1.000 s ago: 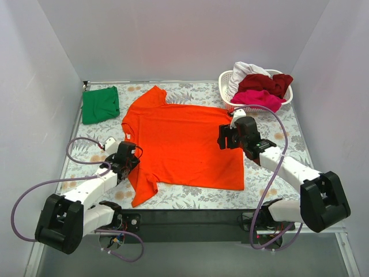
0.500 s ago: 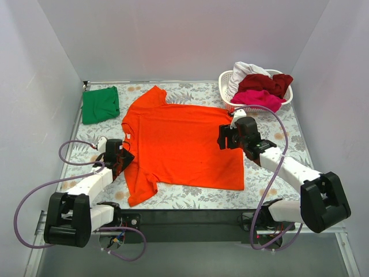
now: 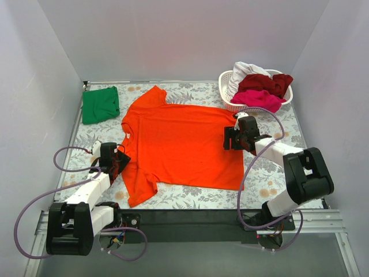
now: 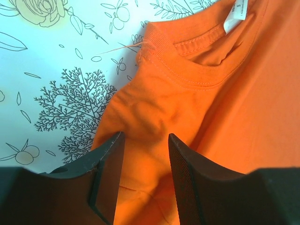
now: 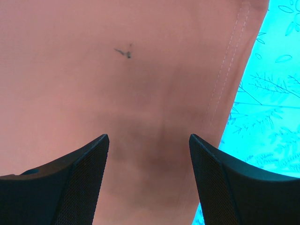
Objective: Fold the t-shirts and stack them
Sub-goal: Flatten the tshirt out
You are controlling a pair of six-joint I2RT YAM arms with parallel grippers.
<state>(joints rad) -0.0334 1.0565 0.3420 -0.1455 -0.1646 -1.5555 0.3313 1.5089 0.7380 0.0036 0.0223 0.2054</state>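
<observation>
A bright orange-red t-shirt [image 3: 181, 144] lies spread flat in the middle of the table. Its collar [image 4: 197, 75] with a white size tag [image 4: 234, 18] faces left. My left gripper [image 3: 117, 159] sits at the shirt's left edge. In the left wrist view the left gripper [image 4: 144, 137] is open, its fingers astride rumpled orange cloth just below the collar. My right gripper [image 3: 229, 139] hovers over the shirt's right hem. There the right gripper [image 5: 149, 137] stands wide open above flat cloth beside the stitched hem [image 5: 229, 61]. A folded green t-shirt [image 3: 100, 104] lies at the back left.
A white lattice basket [image 3: 223, 81] at the back right holds white [image 3: 245, 71], dark red [image 3: 266, 83] and magenta [image 3: 259, 99] shirts. Purple cables loop from both arms. The floral table cover [image 3: 271, 190] shows around the shirt. Grey walls close in three sides.
My left arm has drawn back slightly to the left at the shirt's edge, and the sleeve has shifted a little. The right arm's elbow swung inward; its gripper came down.
</observation>
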